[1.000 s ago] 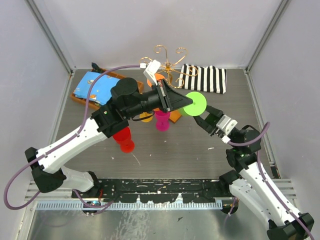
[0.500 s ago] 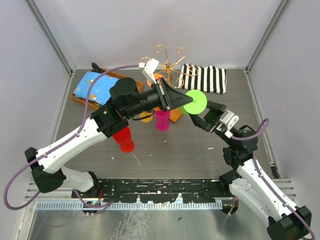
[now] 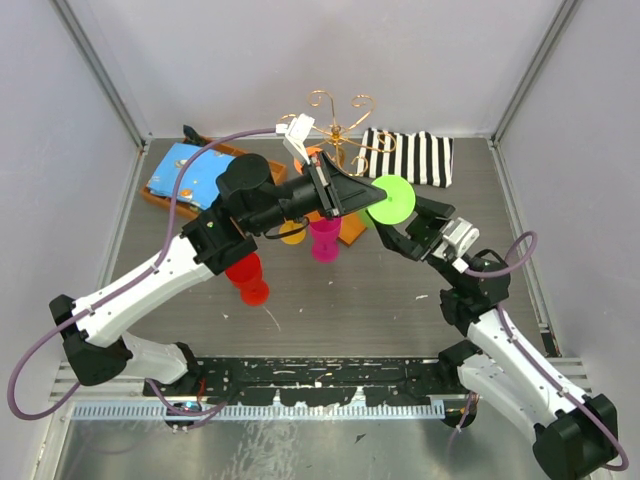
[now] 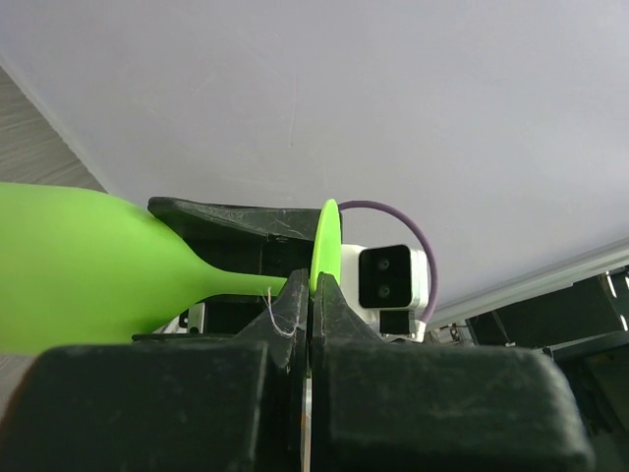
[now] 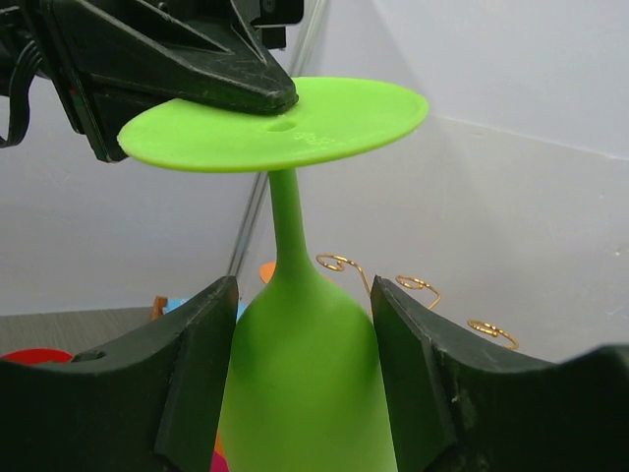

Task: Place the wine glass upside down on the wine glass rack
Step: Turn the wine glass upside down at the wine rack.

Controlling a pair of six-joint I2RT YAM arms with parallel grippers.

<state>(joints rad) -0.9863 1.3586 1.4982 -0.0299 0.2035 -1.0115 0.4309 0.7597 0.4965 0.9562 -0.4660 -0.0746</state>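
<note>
While the closed left gripper (image 4: 310,295) pinches the foot of the wine glass (image 5: 300,364), the parted right gripper (image 5: 303,295) flanks its bowl. The glass hangs inverted above the tabletop (image 3: 350,300), just right of the rack (image 3: 350,234).

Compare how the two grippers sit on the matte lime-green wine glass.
The left gripper is shut on the foot rim of the matte lime-green wine glass. The right gripper straddles its bowl, jaws spread wide. The left pinches a thin edge, while the right flanks the rounded bowl, contact unclear. Both work the same glass.
</note>
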